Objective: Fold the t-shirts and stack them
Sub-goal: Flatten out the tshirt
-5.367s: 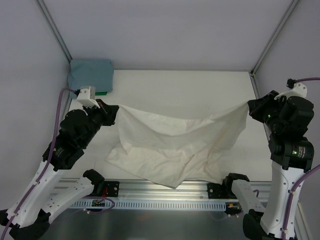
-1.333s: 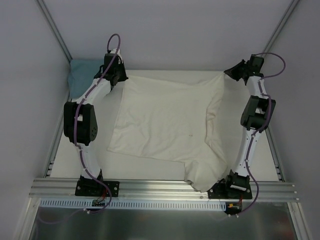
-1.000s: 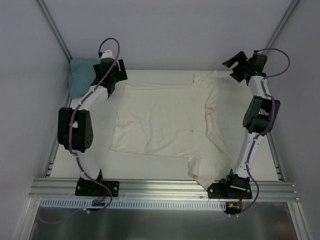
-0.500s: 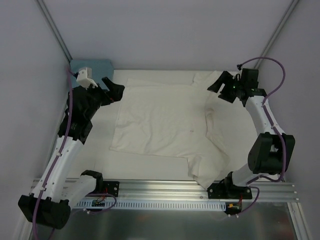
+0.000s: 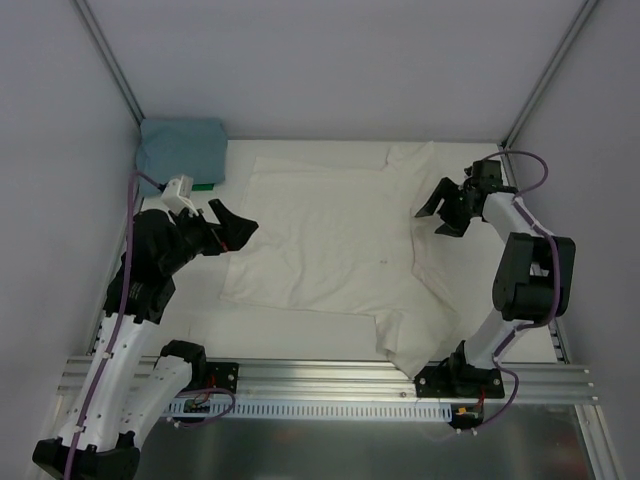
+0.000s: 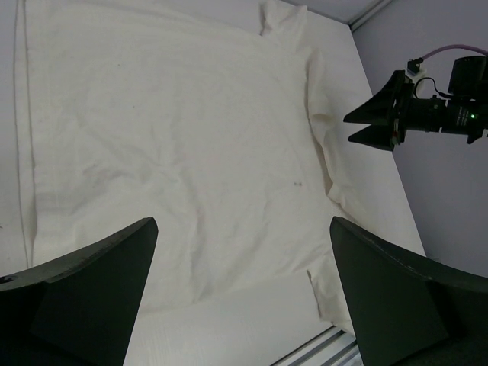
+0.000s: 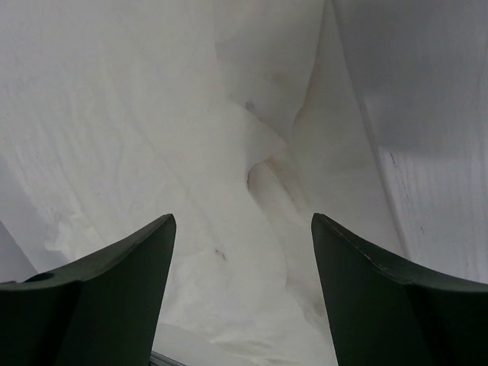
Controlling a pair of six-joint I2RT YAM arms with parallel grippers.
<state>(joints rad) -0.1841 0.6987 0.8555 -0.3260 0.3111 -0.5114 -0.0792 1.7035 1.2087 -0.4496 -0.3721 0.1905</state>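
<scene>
The cream t-shirt (image 5: 330, 240) lies spread flat across the middle of the table (image 5: 483, 300). Its right side is rumpled, and its near right corner (image 5: 410, 350) reaches the front rail. In the left wrist view the cream t-shirt (image 6: 168, 137) fills much of the frame. The teal-blue t-shirt (image 5: 180, 150) sits folded in the far left corner. My left gripper (image 5: 243, 238) (image 6: 242, 225) hovers open over the cream shirt's left edge, holding nothing. My right gripper (image 5: 427, 224) (image 7: 242, 217) (image 6: 374, 122) stands open above the wrinkled right side of the cream shirt (image 7: 191, 114), also empty.
A small green object (image 5: 205, 185) shows at the near edge of the teal shirt. A metal rail (image 5: 300, 378) runs along the table's near edge. Grey walls close in the left, back and right sides.
Both grippers have drawn back from the shirt's far corners toward the near side. The right jaws have narrowed slightly. The cream shirt lies still.
</scene>
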